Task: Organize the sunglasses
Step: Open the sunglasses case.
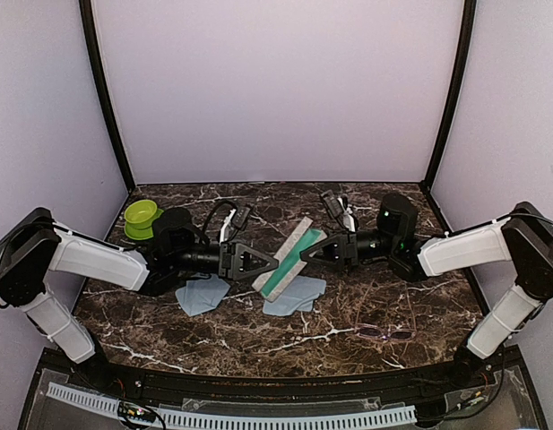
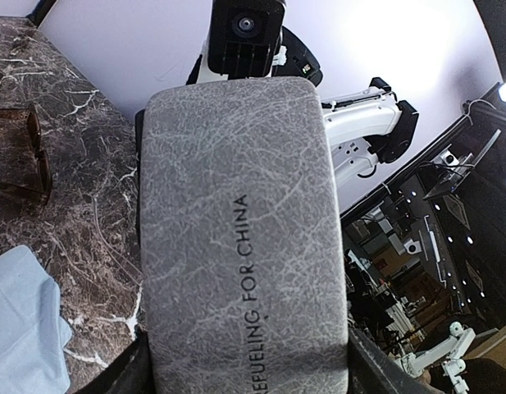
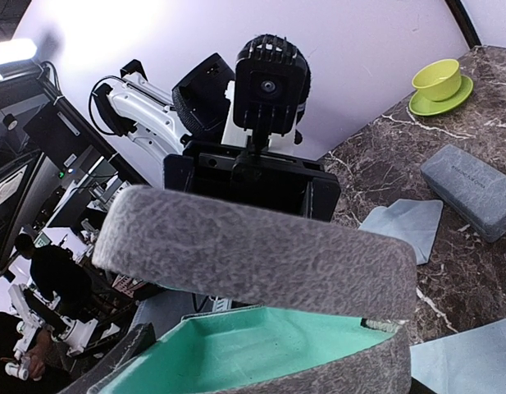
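Nearest me, the pink sunglasses lie on the table, right of the case. My left gripper and right gripper both clamp that open grey case, printed "REFUELING FOR CHINA". The brown sunglasses lie beyond it.

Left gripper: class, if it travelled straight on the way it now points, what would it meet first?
The left gripper would press into the grey case that sits between its fingers. Behind the case, roughly in line, stands the right gripper, though depth is uncertain.
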Available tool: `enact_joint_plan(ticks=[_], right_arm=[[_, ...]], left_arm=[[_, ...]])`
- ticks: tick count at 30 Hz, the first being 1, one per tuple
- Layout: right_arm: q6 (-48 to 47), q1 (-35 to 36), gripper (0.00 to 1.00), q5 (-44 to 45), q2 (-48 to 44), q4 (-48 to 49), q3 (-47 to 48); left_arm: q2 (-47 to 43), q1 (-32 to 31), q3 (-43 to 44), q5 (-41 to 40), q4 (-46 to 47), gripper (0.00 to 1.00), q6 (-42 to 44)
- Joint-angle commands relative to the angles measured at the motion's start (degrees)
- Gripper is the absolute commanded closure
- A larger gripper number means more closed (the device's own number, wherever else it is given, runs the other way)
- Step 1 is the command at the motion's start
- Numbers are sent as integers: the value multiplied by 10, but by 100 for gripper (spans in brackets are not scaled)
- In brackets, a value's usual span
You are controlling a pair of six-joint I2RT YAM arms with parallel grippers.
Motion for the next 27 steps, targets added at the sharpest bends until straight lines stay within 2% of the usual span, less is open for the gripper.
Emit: enact_joint_plan(ticks=[1, 11, 14, 22, 27], right_arm=[[-22, -10, 100, -37, -21, 70, -9], [1, -9, 100, -51, -16, 107, -18], [0, -9, 100, -50, -20, 107, -20], [-51, -9, 100, -49, -32, 59, -13], [-95, -9, 100, -52, -41, 8, -3]], left_arm=[[-13, 24, -10, -37, -67, 96, -17], [-9, 31, -12, -88, -106, 92, -24], [-8, 32, -15, -94, -109, 98, -31], [6, 36, -15, -67, -90, 100, -65], [22, 38, -17, -19, -52, 100, -107]])
